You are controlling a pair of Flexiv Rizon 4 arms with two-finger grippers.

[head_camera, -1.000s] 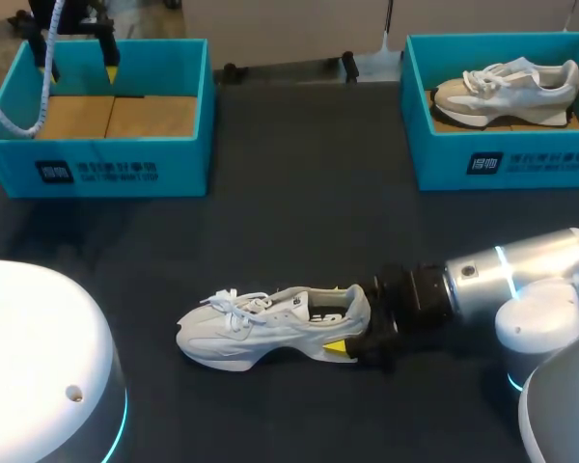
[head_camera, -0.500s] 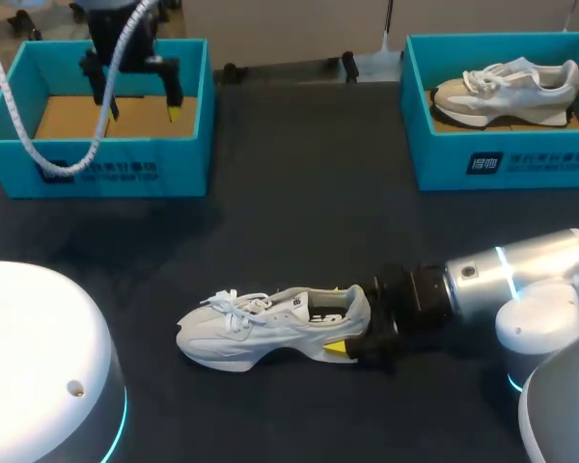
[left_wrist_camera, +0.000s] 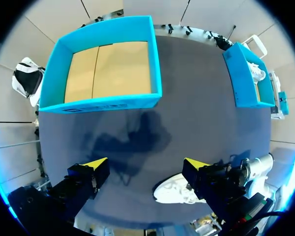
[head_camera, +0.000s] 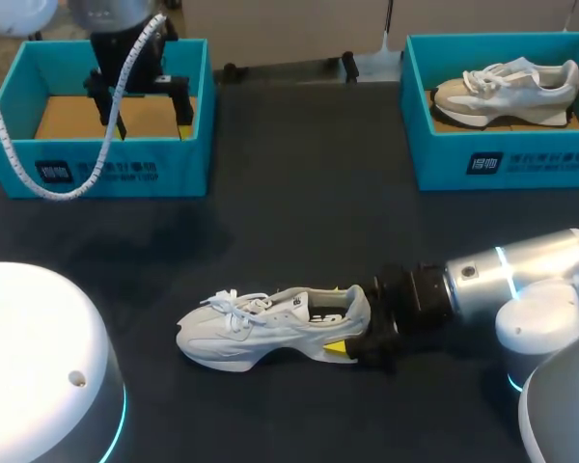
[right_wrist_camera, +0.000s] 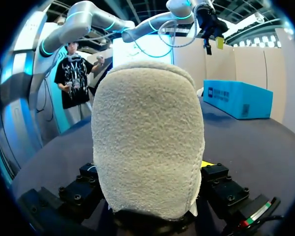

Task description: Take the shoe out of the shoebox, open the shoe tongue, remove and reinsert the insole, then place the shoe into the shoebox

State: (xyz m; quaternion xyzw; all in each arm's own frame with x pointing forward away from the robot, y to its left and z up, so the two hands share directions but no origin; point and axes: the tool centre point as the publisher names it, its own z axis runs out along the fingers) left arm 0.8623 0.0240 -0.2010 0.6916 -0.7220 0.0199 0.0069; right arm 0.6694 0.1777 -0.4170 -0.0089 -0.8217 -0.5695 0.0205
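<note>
A white sneaker stands upright on the dark table, toe to the left. My right gripper is shut on its heel, one yellow tip on each side. In the right wrist view the fuzzy heel fills the space between the fingers. My left gripper hangs open and empty above the left teal shoebox, which holds only its cardboard floor. In the left wrist view the left gripper looks down at that shoebox, with the sneaker beside one finger.
A second teal shoebox at the back right holds another pale sneaker. A white cable loops from the left arm down over the left box's front wall. The right arm's silver body lies low over the table's right side.
My left gripper has travelled from the back-left corner of the left shoebox to the right and forward over it. The right gripper and the sneaker have not moved.
</note>
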